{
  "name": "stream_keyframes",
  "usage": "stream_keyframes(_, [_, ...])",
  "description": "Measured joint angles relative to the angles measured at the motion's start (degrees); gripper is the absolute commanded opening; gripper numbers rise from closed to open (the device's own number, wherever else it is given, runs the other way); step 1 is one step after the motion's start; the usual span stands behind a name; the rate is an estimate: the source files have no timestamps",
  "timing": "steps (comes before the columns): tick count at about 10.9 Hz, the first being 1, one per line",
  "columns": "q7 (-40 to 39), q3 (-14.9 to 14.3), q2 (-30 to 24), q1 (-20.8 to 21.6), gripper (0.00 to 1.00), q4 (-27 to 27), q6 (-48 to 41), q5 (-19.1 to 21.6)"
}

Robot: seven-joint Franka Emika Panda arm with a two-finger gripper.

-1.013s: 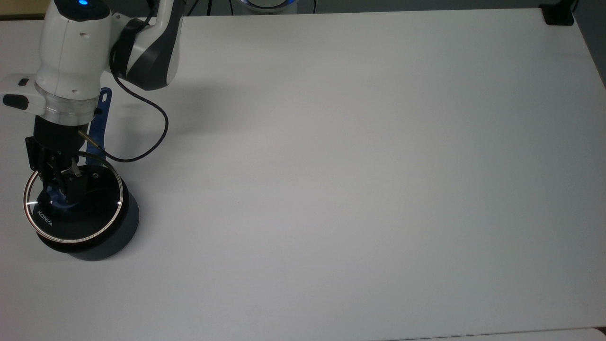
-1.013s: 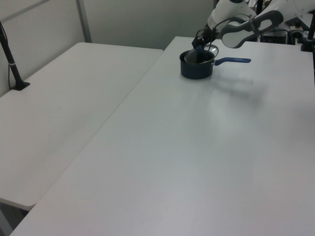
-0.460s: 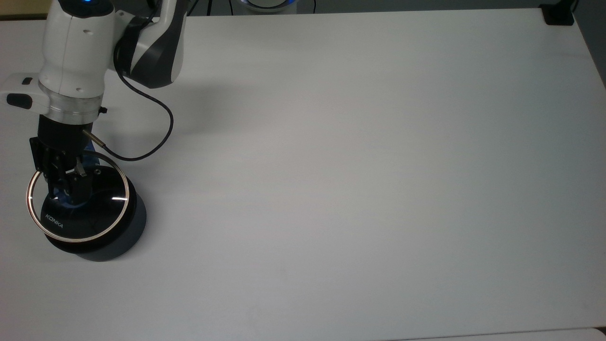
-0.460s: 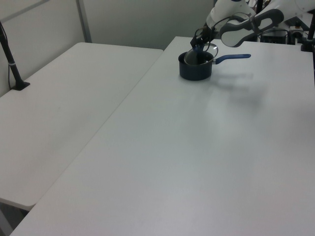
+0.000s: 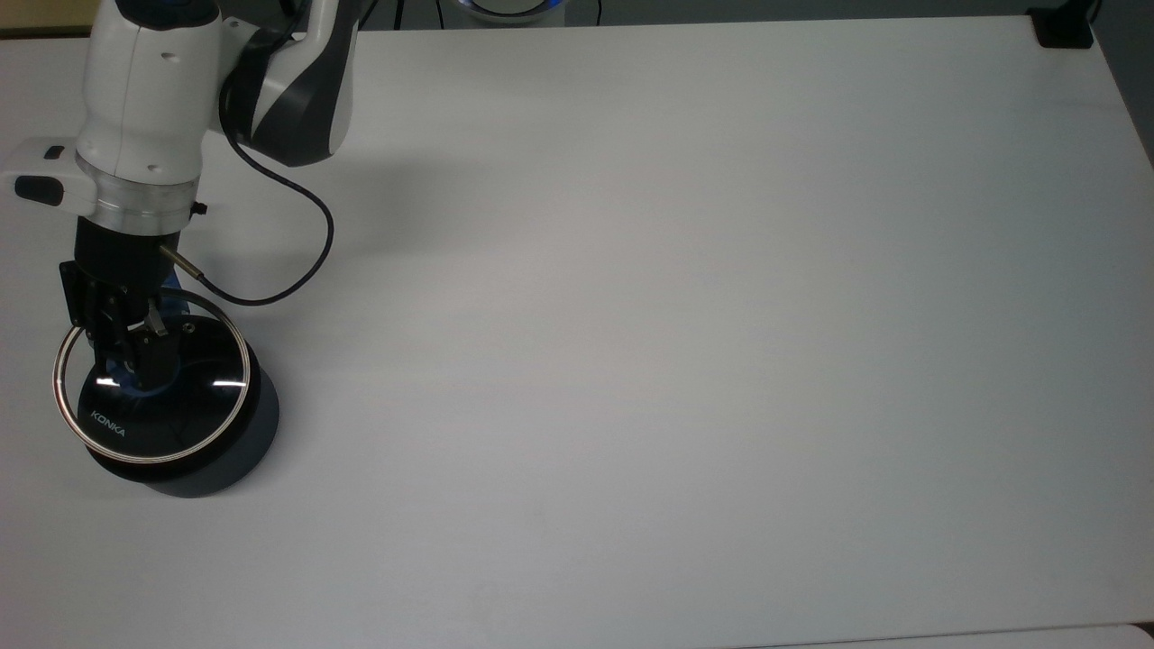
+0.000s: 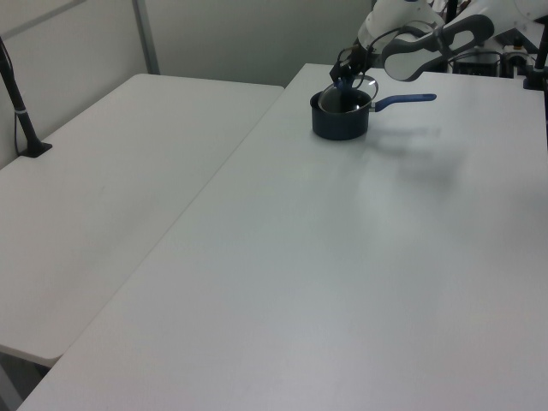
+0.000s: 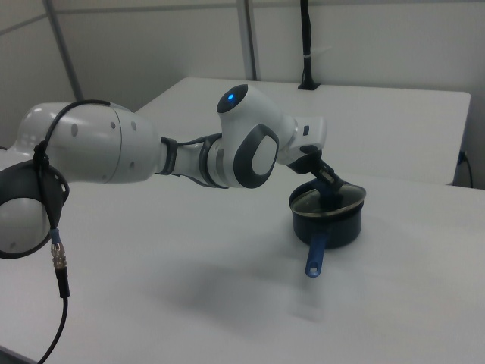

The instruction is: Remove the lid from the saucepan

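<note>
Compared with a second ago, we see the round clear glass lid with its thin steel rim (image 5: 151, 388) shifted a little toward the top view's right and raised at one side, while the blue pan handle has slipped under the arm. From the top view, our white arm reaches down at the top view's left, wrist tilted, and the black two-finger gripper (image 5: 135, 361) is closed around the lid's round blue knob. The small dark navy saucepan (image 5: 236, 431) sits beneath on the white table (image 5: 676, 315).

From the left view, we find the gripper (image 6: 347, 80) above the saucepan (image 6: 340, 124), the lid (image 6: 351, 94) tilted over its mouth, the long blue handle pointing to the left view's right.

From the right view, the arm bends down from the right view's left, the gripper (image 7: 327, 182) clamping the knob; the lid (image 7: 330, 199) tilts on the saucepan (image 7: 333, 224).
</note>
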Motion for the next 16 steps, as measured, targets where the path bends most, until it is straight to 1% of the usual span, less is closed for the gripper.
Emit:
stream_keyframes(3, [0.05, 0.18, -0.79, -0.02, 0.00, 0.01, -1.98, 0.95])
stream_keyframes(8, [0.08, 0.65, -1.12, -0.08, 0.00, -0.02, -2.04, 1.10])
stream_keyframes(9, [0.08, 0.71, -1.12, -0.09, 0.17, -0.04, -2.04, 1.10])
stream_keyframes(10, [0.08, 0.73, -1.12, -0.10, 0.57, -0.10, -2.04, 1.10])
stream_keyframes(11, [0.08, 0.76, -1.11, -0.12, 0.85, -0.27, -2.09, 1.10])
stream_keyframes(12, [0.08, 0.81, -1.11, -0.12, 0.97, -0.53, -2.12, 1.10])
stream_keyframes(13, [0.35, 1.00, -1.12, -0.12, 1.00, -0.84, -2.12, 1.11])
stream_keyframes(16, [4.54, 1.13, -1.11, -0.17, 1.00, -1.32, -2.13, 1.12])
